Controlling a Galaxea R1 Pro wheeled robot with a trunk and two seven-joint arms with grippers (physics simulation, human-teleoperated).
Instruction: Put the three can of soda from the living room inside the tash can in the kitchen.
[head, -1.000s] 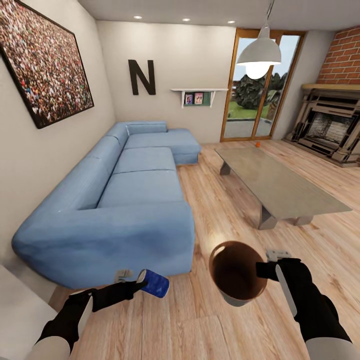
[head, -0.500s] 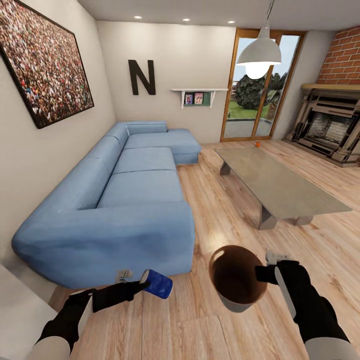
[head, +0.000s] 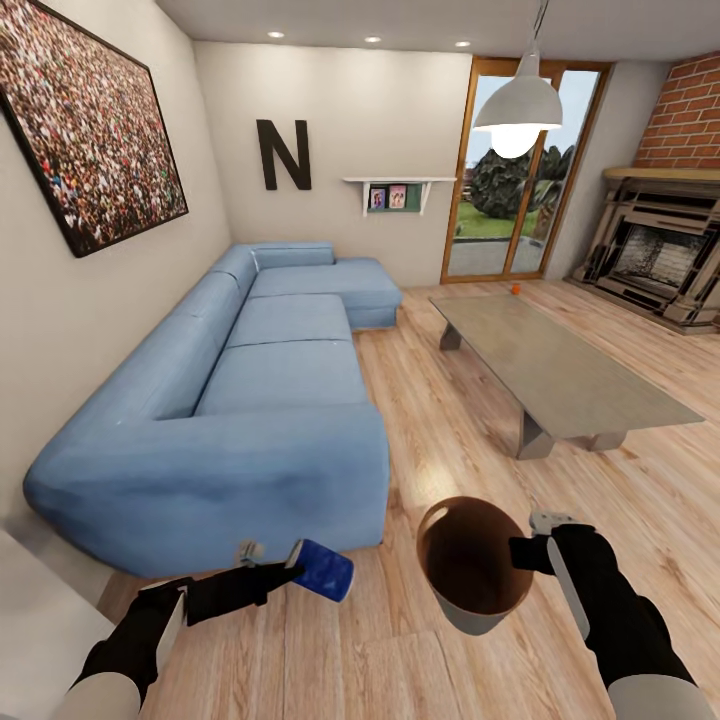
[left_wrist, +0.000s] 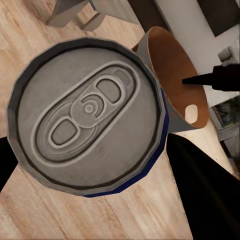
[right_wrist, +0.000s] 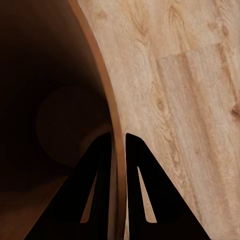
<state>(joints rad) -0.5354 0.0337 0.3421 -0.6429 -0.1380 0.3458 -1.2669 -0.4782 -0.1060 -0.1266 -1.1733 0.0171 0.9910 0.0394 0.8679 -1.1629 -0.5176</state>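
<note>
You are holding the dark blue soda can (head: 326, 569) in the left gripper (head: 285, 567), which is clenched on the can's body. The can is lying on its side above the wood floor (head: 450, 420), near the near end of the light-blue sofa (head: 260, 400). In the left wrist view the can's silvery top (left_wrist: 87, 112) with its pull tab is facing the camera, and the trash can (left_wrist: 175, 75) is showing just beyond it.

You are gripping the trash can (head: 470, 570) with the right gripper (head: 522, 553), which is clamped on the copper-brown rim at its right side. In the right wrist view one finger (right_wrist: 92, 195) is sitting inside the dark brown interior and the other outside the wall, with the rim (right_wrist: 107, 100) between them. The trash can is raised off the floor and tilted, its mouth facing up and toward the head camera. It is just to the right of the blue can, apart from it.

Farther away, the low grey table (head: 560, 370) is standing to the right of the sofa. A small orange object (head: 516, 289), too small to identify, is sitting on the floor beyond the table's far end, near the glass door (head: 510, 180). The brick fireplace (head: 660, 250) is at the far right.
</note>
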